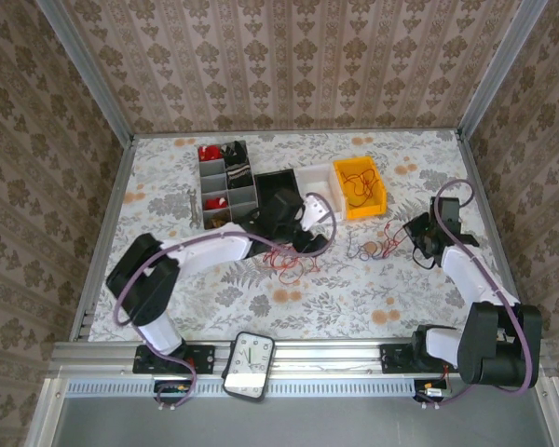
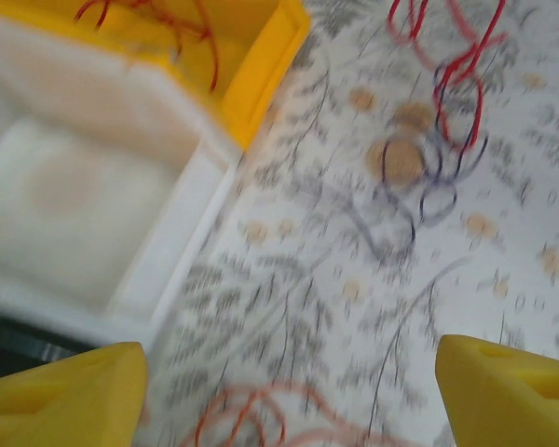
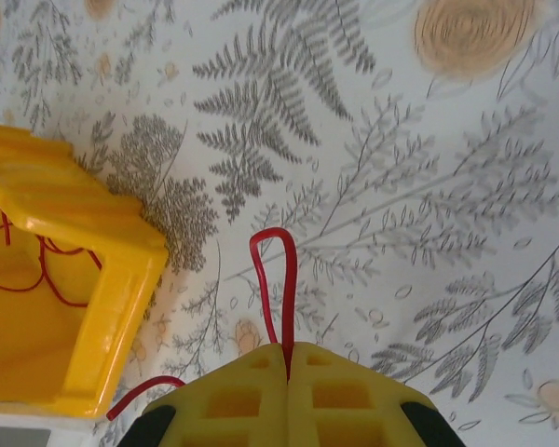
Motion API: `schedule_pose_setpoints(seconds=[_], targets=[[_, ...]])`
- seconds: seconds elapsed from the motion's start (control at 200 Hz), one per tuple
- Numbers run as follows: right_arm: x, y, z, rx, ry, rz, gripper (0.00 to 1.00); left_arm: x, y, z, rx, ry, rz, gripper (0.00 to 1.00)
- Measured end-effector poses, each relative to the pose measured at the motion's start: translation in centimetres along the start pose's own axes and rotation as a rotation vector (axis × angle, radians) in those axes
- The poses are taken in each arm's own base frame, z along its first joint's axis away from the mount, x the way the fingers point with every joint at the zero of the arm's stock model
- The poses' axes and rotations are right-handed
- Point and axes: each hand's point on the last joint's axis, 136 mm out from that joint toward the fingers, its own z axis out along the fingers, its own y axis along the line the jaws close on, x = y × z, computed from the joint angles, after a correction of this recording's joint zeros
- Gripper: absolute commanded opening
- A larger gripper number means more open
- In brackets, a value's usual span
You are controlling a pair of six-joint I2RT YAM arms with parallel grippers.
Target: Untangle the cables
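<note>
Right gripper (image 3: 287,358) is fully closed, pinching a red cable (image 3: 272,279) right at the fingertips. It reads as an anchor, holding that strand while the rest gets worked loose. The pinched part is a narrow hairpin with its long axis in line with the fingers and the bend pointing straight out from the tips. I can't tell whether it touches the table (image 3: 429,186). A second red tail curls out leftward under the finger. Left gripper (image 2: 289,391) is wide open with nothing between the fingers, hanging over an orange-red strand (image 2: 252,414), probably set up for a fresh grab. The cables (image 1: 373,247) are a loose red and dark tangle between the two grippers, just near of the yellow bin (image 1: 363,212), spread roughly left-right. A separate red heap (image 1: 284,259) lies on the near side of the left gripper. One red wire (image 3: 37,270) lies inside the yellow bin, and the white bin (image 2: 191,242) is touching the yellow bin's left side.
</note>
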Motion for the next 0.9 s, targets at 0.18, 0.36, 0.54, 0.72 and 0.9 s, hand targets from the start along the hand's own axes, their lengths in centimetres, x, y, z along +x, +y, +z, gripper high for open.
schedule_pose_setpoints(seconds=[0.18,0.36,0.54,0.72,0.9], targets=[[2.9,0.6,0.4,-0.017,0.058,0.031,0.0,-0.4,-2.0,5.5,0.084,0.032,0.076,0.8],[4.2,2.1,0.7,-0.046,0.069,0.053,0.0,2.3,-3.6,8.3,0.143,0.103,0.091,0.78],[4.7,2.9,1.6,-0.036,0.087,0.09,0.0,2.6,-3.4,9.1,0.166,0.113,0.079,0.77],[3.8,5.1,1.9,-0.077,0.072,0.131,0.0,2.9,-3.2,10.4,0.192,0.121,0.063,0.75],[3.1,6.3,1.8,-0.112,0.059,0.167,0.0,3.7,-3.1,11.9,0.202,0.147,0.064,0.67]])
